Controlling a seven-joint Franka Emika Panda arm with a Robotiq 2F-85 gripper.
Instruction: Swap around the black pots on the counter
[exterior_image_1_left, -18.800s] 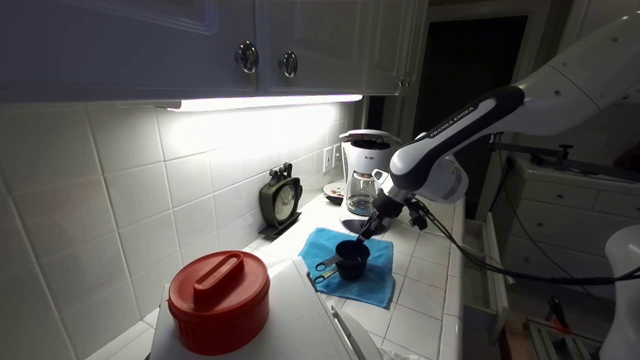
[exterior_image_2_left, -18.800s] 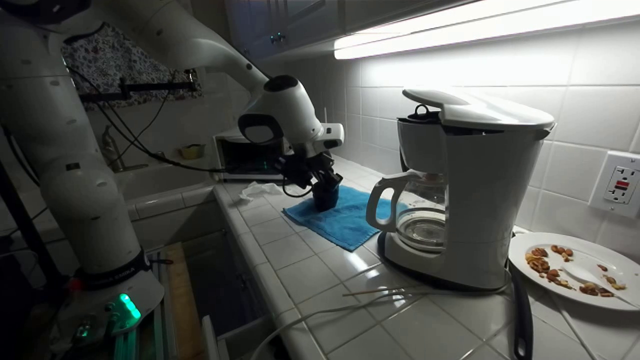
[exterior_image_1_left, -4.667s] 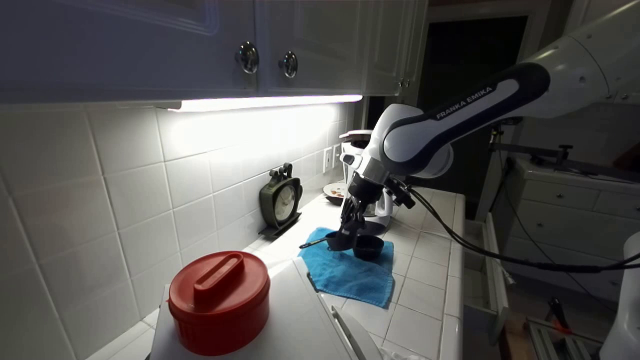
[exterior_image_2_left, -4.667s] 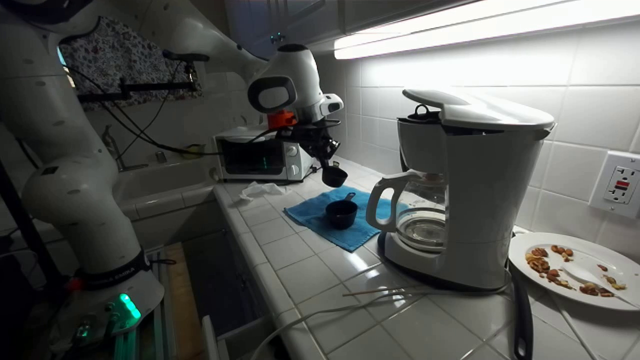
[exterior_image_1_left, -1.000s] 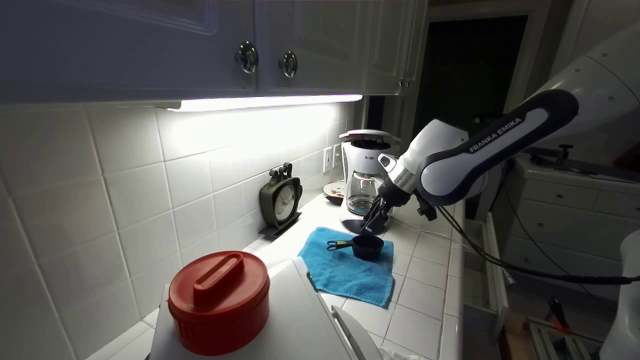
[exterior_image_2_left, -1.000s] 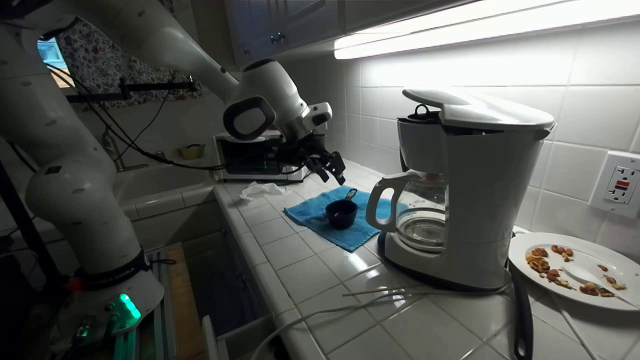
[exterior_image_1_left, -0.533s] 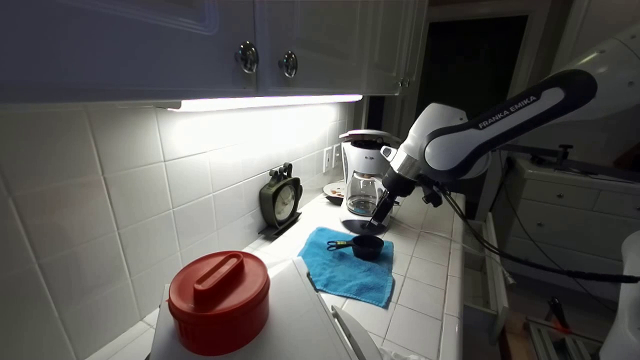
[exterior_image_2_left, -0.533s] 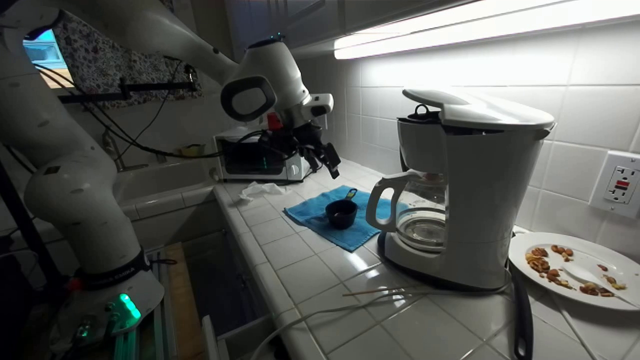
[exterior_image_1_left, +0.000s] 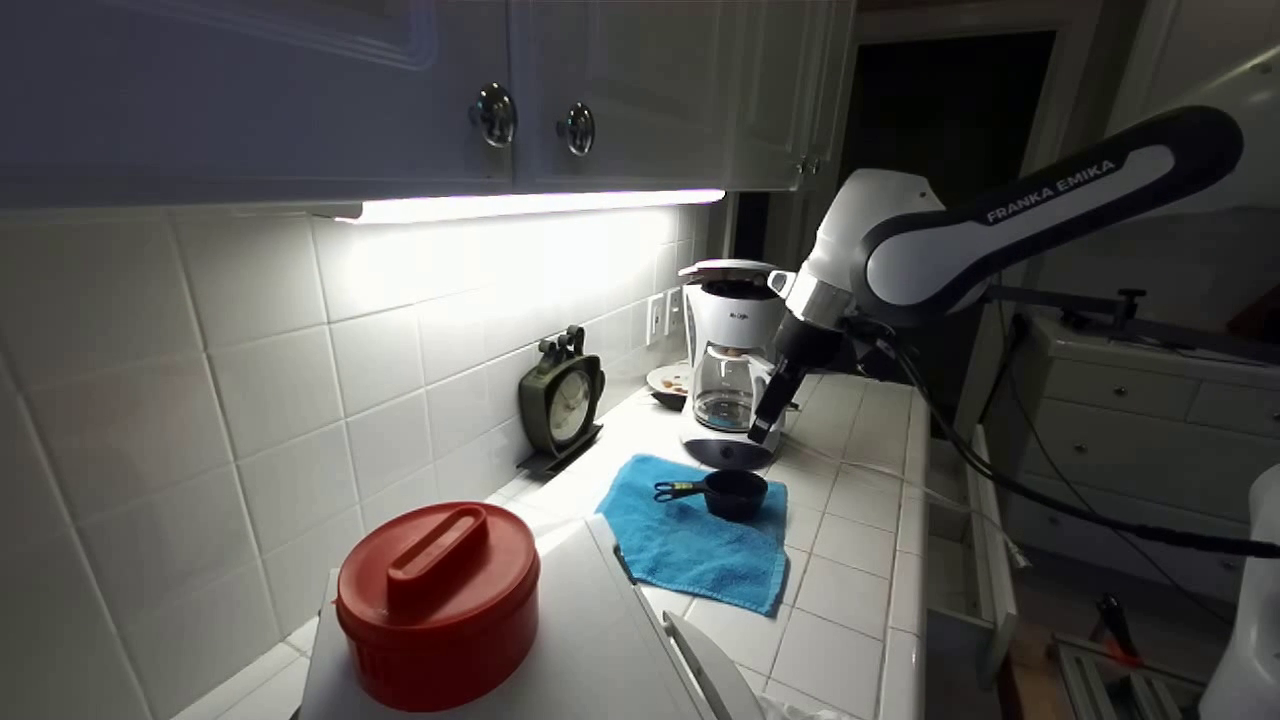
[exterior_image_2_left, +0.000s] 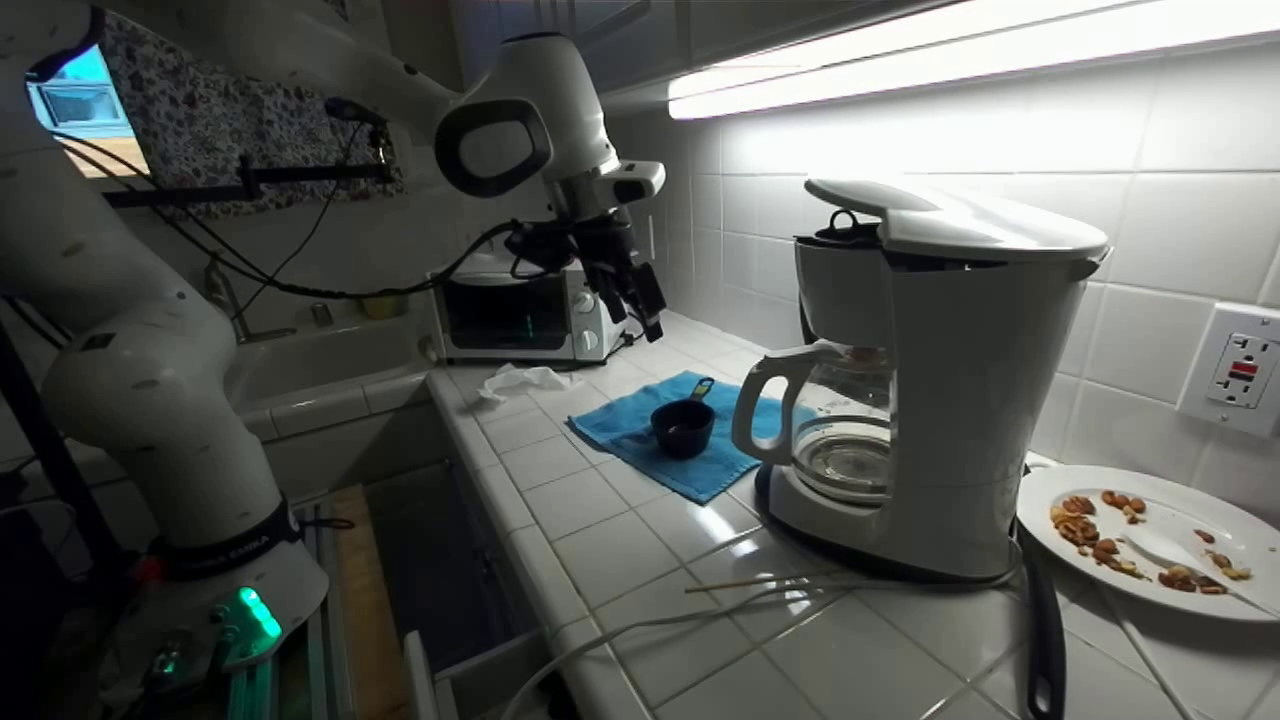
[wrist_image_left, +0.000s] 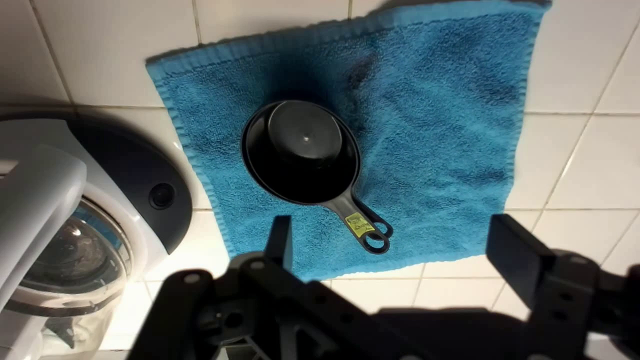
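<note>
Two small black pots (wrist_image_left: 345, 165) sit nested, one inside the other, on a blue towel on the tiled counter (exterior_image_1_left: 840, 590). Their handles overlap in the wrist view; the upper handle (wrist_image_left: 360, 225) bears a yellow label. From outside they look like a single pot (exterior_image_2_left: 684, 428), the inner one mostly hidden. My gripper (wrist_image_left: 392, 240) is open, fingers (wrist_image_left: 281, 240) wide apart with nothing between them. It hangs in the air above the towel, clear of the pots, as both exterior views show (exterior_image_2_left: 638, 320).
The blue towel (exterior_image_1_left: 690, 560) lies beside a white coffee maker (exterior_image_2_left: 960, 400) with a glass carafe (exterior_image_2_left: 845, 440). A red-lidded container (exterior_image_1_left: 440, 600) stands on the toaster oven (exterior_image_2_left: 520, 320). A green scale (exterior_image_1_left: 562, 395) leans near the wall; a plate of nuts (exterior_image_2_left: 1170, 530) lies behind the coffee maker.
Several seconds ago I held one pot over the towel; now it is let go, nested with the other. Over the last second my gripper has opened wider and risen away from them.
</note>
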